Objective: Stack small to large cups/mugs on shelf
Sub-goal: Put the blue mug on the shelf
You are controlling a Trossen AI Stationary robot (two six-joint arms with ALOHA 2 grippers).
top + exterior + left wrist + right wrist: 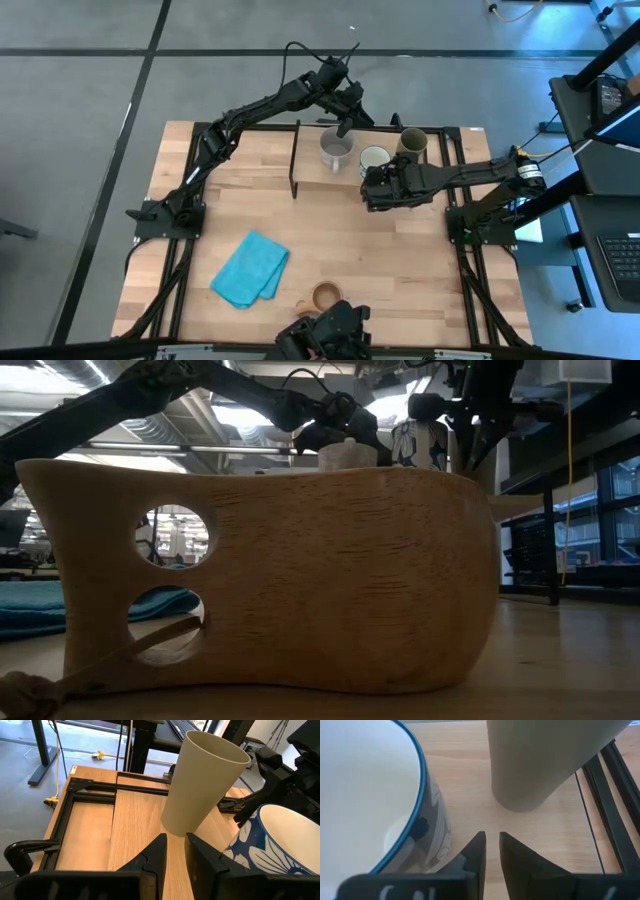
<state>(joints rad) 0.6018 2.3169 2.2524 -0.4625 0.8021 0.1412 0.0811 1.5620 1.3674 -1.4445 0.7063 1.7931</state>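
While the shelf runs along the far side of the table with three vessels lined on its top board, the order there reads grey mug, then white mug, then olive-green tumbler, each just beside the next, so probably a size row in progress. Small wooden cup sits alone at the near table edge, well apart from the shelf, likely left to go. Blue cloth lies near it, unused. Left gripper hovers over the grey mug's far rim, jaws nearly closed with a slim gap, holding nothing. Right gripper sits just in front of the white mug, jaws likewise nearly shut, empty. No readable writing or brand; white mug shows a blue floral pattern.
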